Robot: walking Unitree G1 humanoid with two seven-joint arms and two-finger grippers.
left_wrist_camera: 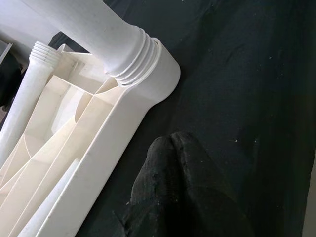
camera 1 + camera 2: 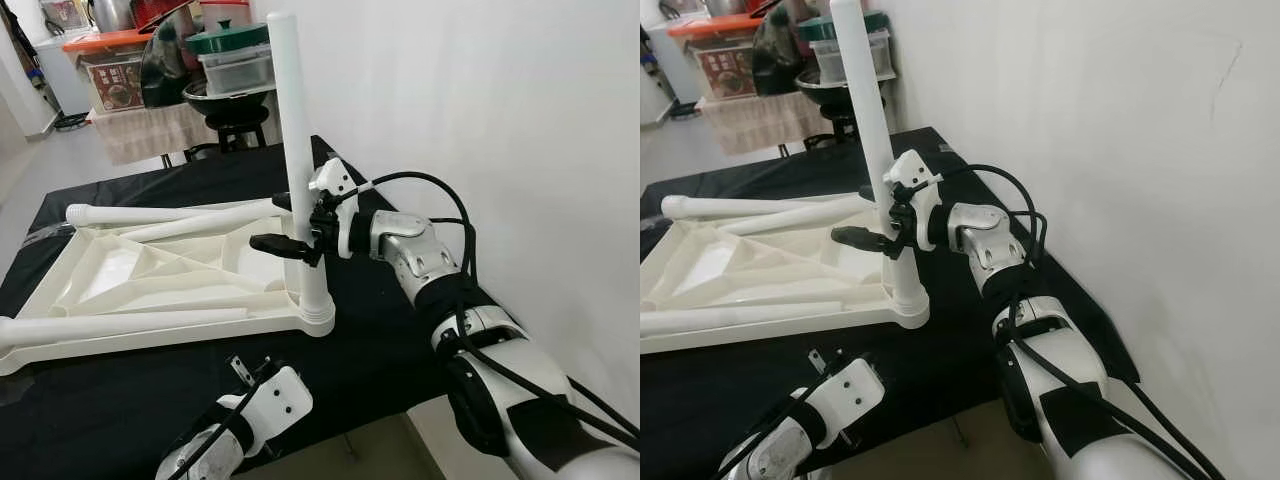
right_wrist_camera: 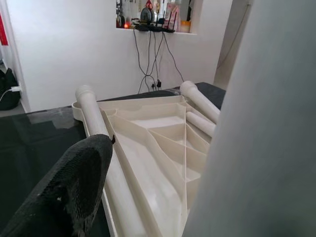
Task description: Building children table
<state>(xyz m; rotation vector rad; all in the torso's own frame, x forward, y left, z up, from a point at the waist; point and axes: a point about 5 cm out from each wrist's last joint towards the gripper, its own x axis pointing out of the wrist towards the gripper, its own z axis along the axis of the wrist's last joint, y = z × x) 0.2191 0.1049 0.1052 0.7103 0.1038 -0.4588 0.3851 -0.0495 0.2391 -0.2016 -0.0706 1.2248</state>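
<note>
A cream plastic tabletop lies upside down on a black cloth. One white leg stands upright in its near right corner socket. My right gripper reaches in from the right at mid-height of this leg and is open. One black finger passes in front of the leg and the other behind it, and a gap shows beside the finger. Two loose legs lie across the far side. A third leg lies along the near edge. My left gripper hovers low over the cloth just short of the socket corner.
A white wall runs close along the right side. The black cloth's near edge drops to the floor by my body. Behind the work surface stand a stool with pans, a green-lidded container and storage boxes.
</note>
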